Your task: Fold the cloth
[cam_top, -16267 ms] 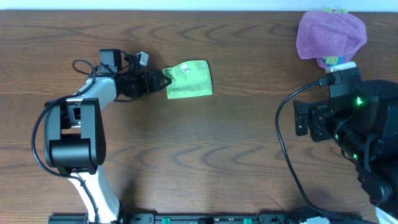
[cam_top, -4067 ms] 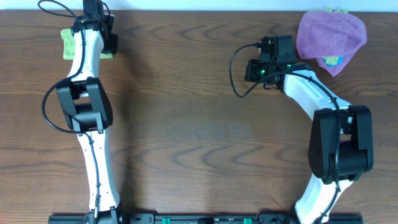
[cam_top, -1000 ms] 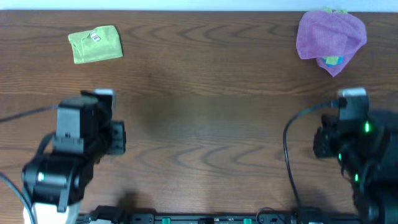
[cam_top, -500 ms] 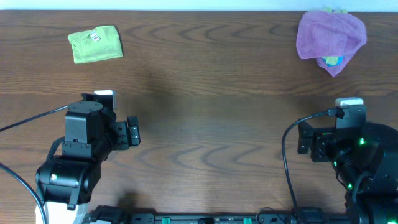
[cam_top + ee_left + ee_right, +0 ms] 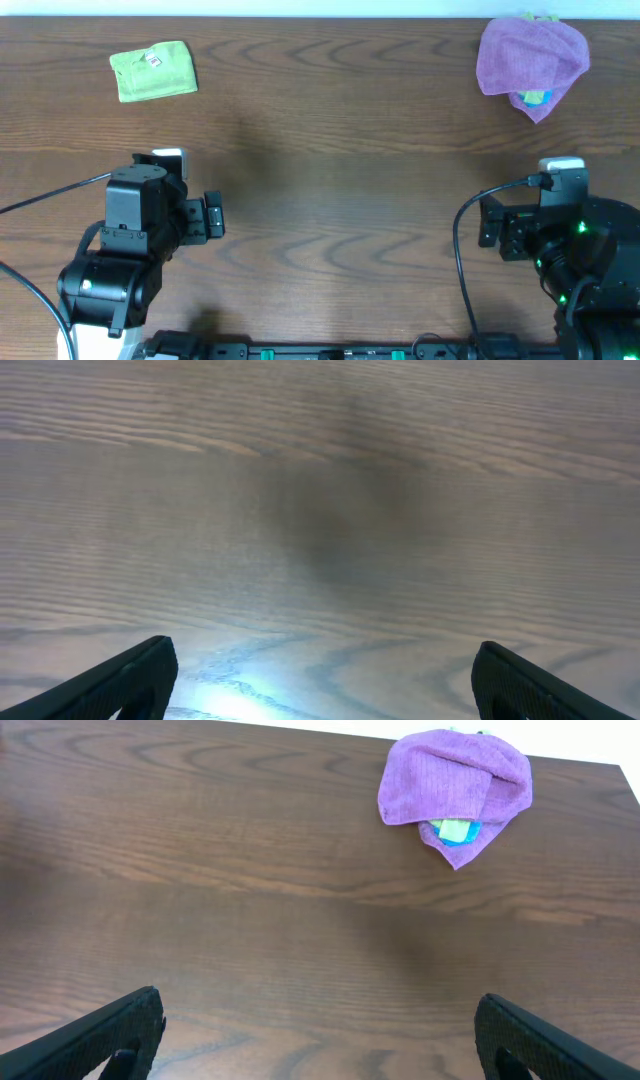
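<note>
At the far left corner of the brown wooden table (image 5: pixel 330 150), the light lime-green square microfibre cloth (image 5: pixel 153 70) lies flat, apparently folded, well apart from both arms. The left gripper (image 5: pixel 325 690) and right gripper (image 5: pixel 318 1035) gape wide, holding nothing. The danger: a careless reach snags an edge and undoes the fold, or grabs the crumpled purple towel (image 5: pixel 455 782) instead.
</note>
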